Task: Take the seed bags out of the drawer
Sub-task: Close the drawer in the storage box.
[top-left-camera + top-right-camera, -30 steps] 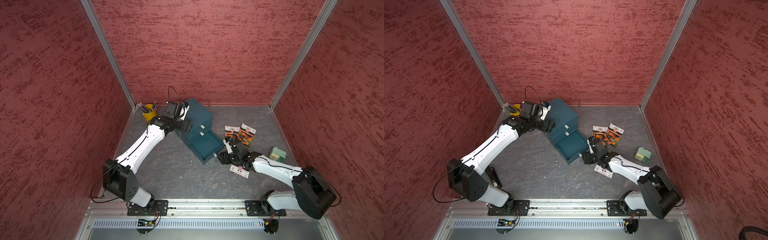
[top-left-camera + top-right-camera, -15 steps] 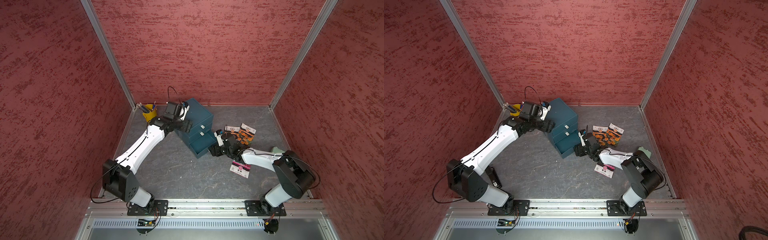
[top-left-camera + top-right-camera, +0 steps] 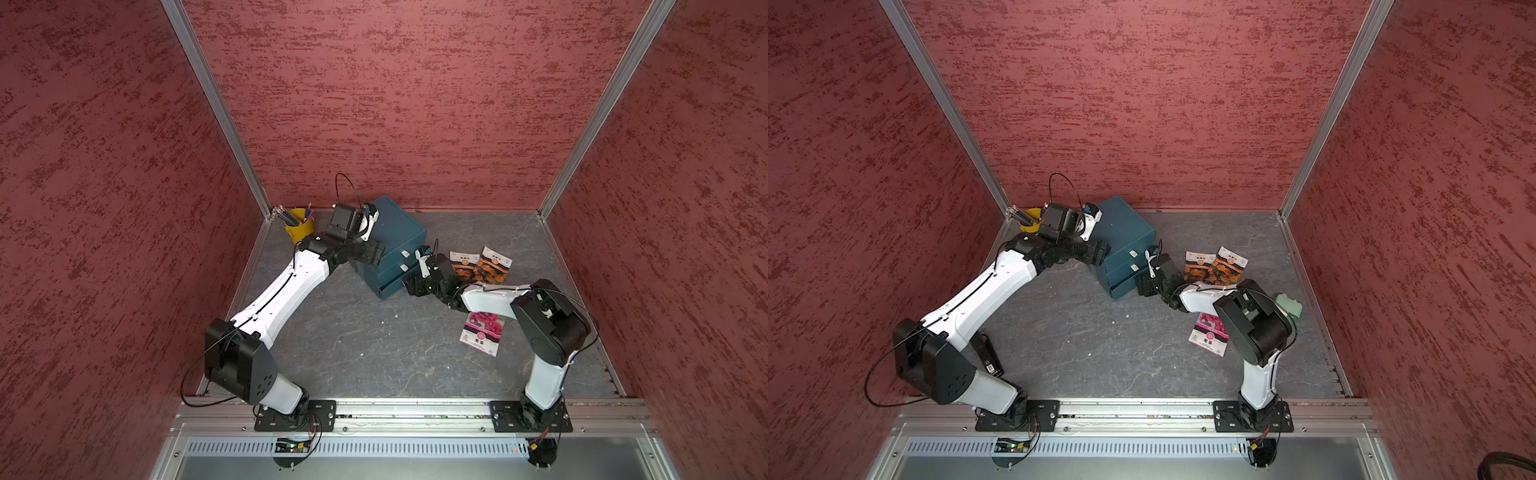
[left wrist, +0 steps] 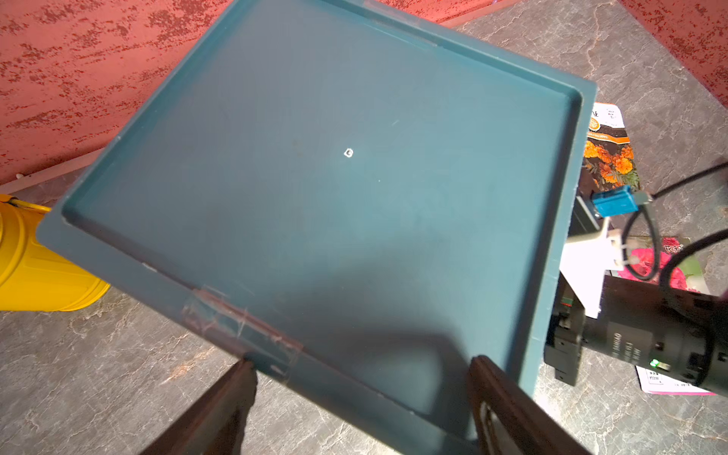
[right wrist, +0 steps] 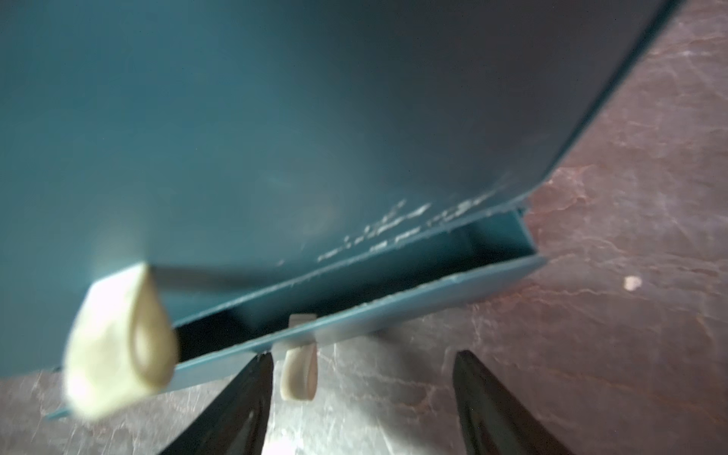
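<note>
The teal cabinet (image 3: 395, 237) stands at the back. Its bottom drawer (image 3: 391, 289) sticks out only a little, and what shows of its inside (image 5: 354, 283) is dark and bare. My right gripper (image 3: 409, 286) is open at the drawer front, with the white pull tab (image 5: 299, 374) between its fingers, close to one fingertip (image 5: 252, 390). Two orange seed bags (image 3: 465, 264) (image 3: 495, 266) and a pink one (image 3: 482, 332) lie on the floor right of the cabinet. My left gripper (image 4: 364, 378) is open astride a corner of the cabinet top, one finger (image 4: 244, 378) touching its side.
A yellow pencil bucket (image 3: 299, 226) stands in the back left corner beside the cabinet. A pale green box (image 3: 1289, 305) sits near the right wall behind my right arm. Red walls close in the grey floor (image 3: 353, 340) on three sides.
The drawer was pulled far out a second ago and is now pushed almost fully in. My right gripper has moved with it towards the cabinet. The left arm has stayed put.
</note>
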You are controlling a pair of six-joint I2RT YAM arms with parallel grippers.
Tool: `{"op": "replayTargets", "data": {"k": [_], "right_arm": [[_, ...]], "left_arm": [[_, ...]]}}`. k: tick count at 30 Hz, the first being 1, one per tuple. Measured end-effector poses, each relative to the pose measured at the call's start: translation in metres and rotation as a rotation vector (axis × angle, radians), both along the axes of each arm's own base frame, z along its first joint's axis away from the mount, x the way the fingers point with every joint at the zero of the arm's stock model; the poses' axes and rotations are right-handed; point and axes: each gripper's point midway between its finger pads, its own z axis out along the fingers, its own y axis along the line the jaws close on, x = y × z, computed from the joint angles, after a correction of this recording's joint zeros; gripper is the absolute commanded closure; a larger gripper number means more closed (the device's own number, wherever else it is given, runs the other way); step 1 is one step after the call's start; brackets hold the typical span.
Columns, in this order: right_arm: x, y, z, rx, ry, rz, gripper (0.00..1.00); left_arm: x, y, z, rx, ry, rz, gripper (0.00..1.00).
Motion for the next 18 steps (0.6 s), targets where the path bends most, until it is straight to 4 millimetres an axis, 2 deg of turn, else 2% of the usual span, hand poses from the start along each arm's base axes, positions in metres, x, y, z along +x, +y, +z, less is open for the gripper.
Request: {"op": "replayTargets", "data": {"k": [12,18], "right_arm": [[0.003,0.008,-0.014,0.025,0.039,-0.067,0.2],[0.003,0.007,-0.013,0.017,0.045,-0.079,0.11]], "left_arm": [[-0.001,0.0,0.0,-0.006,-0.01,-0.001,0.12],[-0.001,0.0,0.0,-0.007,-0.01,-0.002,0.05]]}}
